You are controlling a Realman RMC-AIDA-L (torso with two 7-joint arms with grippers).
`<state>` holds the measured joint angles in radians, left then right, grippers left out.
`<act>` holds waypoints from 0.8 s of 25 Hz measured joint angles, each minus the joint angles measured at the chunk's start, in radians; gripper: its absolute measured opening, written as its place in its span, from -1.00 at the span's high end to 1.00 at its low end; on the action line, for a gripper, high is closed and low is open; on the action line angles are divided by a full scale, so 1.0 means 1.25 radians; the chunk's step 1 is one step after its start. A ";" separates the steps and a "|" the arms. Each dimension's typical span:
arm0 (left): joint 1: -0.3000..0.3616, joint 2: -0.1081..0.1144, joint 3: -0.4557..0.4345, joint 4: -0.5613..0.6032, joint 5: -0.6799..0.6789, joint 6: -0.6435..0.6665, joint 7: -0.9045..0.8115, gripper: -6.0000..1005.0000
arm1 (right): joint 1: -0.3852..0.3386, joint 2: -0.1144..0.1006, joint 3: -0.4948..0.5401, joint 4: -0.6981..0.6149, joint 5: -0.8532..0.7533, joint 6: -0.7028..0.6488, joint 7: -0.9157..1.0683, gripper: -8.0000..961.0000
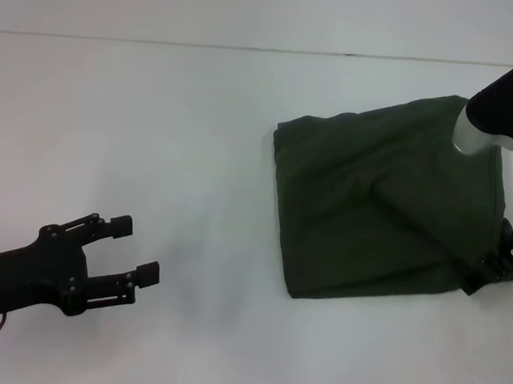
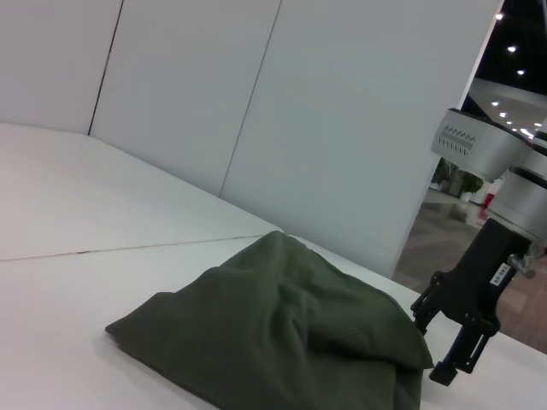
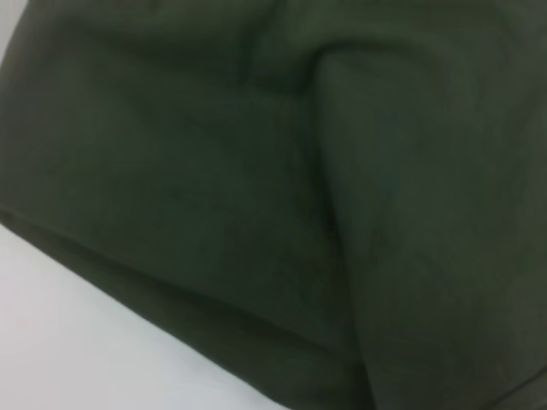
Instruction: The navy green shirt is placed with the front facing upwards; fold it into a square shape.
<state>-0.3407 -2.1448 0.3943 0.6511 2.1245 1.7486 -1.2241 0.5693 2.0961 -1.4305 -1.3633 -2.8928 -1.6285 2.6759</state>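
The navy green shirt (image 1: 384, 202) lies on the white table (image 1: 153, 148), toward the robot's right side, folded into a compact, roughly four-sided bundle with plain fabric uppermost and several creases across it. Its near edge sits flat on the surface; the right-hand edge is raised slightly.

The right gripper (image 1: 498, 264) is at the bundle's near right corner, touching the cloth — its fingers are parted, not pinching the fabric. The right wrist view is filled with shirt fabric (image 3: 256, 171).

The left gripper (image 1: 127, 253) hovers over bare table, well apart from the shirt, fingers spread and holding nothing
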 joint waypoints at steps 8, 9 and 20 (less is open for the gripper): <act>0.002 -0.002 0.000 -0.002 0.000 -0.001 0.000 -0.79 | -0.017 -0.003 0.015 0.005 0.009 0.047 -0.006 -0.70; 0.002 -0.002 -0.001 -0.001 0.000 -0.001 0.000 -0.79 | -0.021 -0.003 0.019 0.004 0.009 0.051 -0.007 -0.63; -0.002 -0.003 0.000 -0.001 -0.004 -0.001 -0.001 -0.79 | -0.048 -0.004 0.029 -0.015 0.010 0.081 -0.014 0.33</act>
<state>-0.3431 -2.1490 0.3943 0.6498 2.1196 1.7471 -1.2257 0.5095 2.0908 -1.3947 -1.3819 -2.8804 -1.5268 2.6583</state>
